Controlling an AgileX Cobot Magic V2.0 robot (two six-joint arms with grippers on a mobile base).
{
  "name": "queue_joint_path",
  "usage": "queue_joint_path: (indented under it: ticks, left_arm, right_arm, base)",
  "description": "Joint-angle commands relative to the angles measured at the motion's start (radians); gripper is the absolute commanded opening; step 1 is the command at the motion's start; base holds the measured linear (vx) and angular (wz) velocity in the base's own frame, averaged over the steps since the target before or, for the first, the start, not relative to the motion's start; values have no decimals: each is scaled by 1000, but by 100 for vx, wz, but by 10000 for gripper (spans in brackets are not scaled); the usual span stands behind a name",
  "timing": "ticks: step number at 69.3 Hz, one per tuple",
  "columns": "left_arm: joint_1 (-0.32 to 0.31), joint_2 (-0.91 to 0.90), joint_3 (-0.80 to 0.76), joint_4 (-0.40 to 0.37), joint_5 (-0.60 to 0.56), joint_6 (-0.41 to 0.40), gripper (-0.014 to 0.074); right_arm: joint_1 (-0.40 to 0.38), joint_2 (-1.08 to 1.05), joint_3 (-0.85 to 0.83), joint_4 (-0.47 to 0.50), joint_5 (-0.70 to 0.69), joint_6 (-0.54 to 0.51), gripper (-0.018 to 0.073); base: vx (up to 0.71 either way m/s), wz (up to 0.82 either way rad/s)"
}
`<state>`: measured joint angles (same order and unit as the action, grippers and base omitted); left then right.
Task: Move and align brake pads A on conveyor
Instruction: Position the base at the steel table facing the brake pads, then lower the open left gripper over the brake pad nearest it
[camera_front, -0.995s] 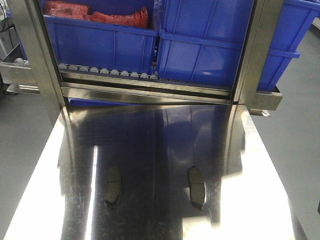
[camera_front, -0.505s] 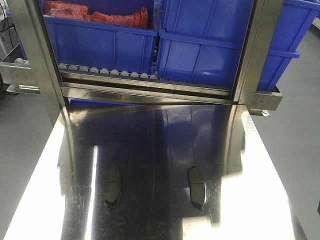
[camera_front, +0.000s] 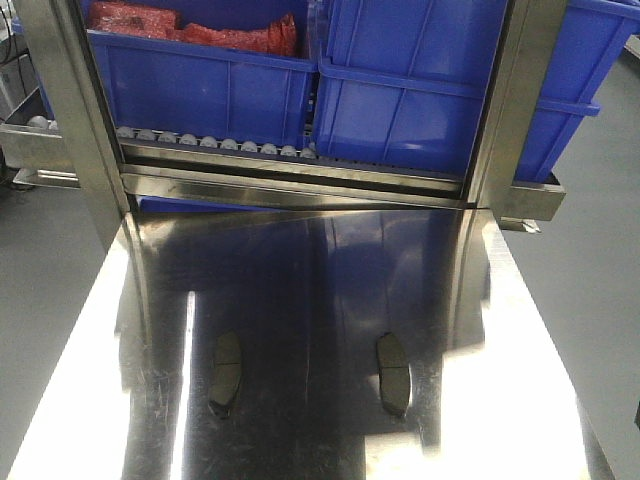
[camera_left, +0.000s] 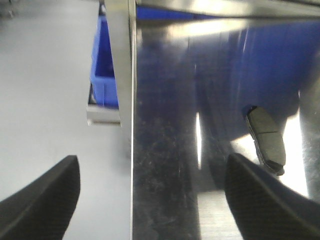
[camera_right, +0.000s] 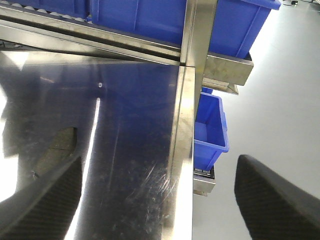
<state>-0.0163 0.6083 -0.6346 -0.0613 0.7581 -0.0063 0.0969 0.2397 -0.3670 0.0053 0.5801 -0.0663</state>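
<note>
At the bottom of my left wrist view, the left gripper (camera_left: 152, 172) stands wide and holds nothing. One black finger (camera_left: 42, 200) shows against the grey floor (camera_left: 50, 75), the other against the steel table (camera_left: 165, 125). Just beyond that inner finger lies the left brake pad (camera_left: 266, 140), grey face up and running lengthwise away from me. It sits off to the side of the gap between the fingers, not in it.

The right gripper (camera_right: 160, 167) is equally wide and empty, straddling the table's right edge. By its inner finger I make out what may be the right brake pad (camera_right: 60, 145), a dull curved shape half lost in glare.

From the front camera both pads lie flat on the steel, well apart and roughly parallel, near my end of the table. Farther on, the table meets a steel frame (camera_front: 300, 180) with a row of rollers (camera_front: 210, 142). Behind it stand blue bins (camera_front: 400, 100), and the left one holds something red (camera_front: 200, 30).
</note>
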Motion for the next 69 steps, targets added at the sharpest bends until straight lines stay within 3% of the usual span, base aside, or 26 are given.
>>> queue_joint_path:
  ticks: [1, 12, 21, 38, 62, 69]
  left_arm:
    - [-9, 133, -87, -32, -59, -12, 554]
    - [-19, 327, -213, -95, -34, -12, 554]
    - [-68, 464, -290, -120, -26, -16, 554]
    - [-197, 700, -398, -121, 46, -192, 554]
    - [-399, 969, -561, -85, 109, -328, 554]
    - [-446, 1046, -628, -42, 166, -370, 554]
  right_arm:
    - [-4, 9, -25, -5, -68, -11, 589]
    - [-4, 9, -25, -5, -68, -11, 589]
    - [-4, 9, -25, -5, -68, -11, 589]
    - [-4, 9, -25, -5, -68, -11, 589]
    - [-4, 9, -25, -5, -68, -11, 589]
    - [-4, 9, -25, -5, -68, -11, 589]
  base:
    - [0, 0]
    - [0, 0]
    - [0, 0]
    - [0, 0]
    - [0, 0]
    - [0, 0]
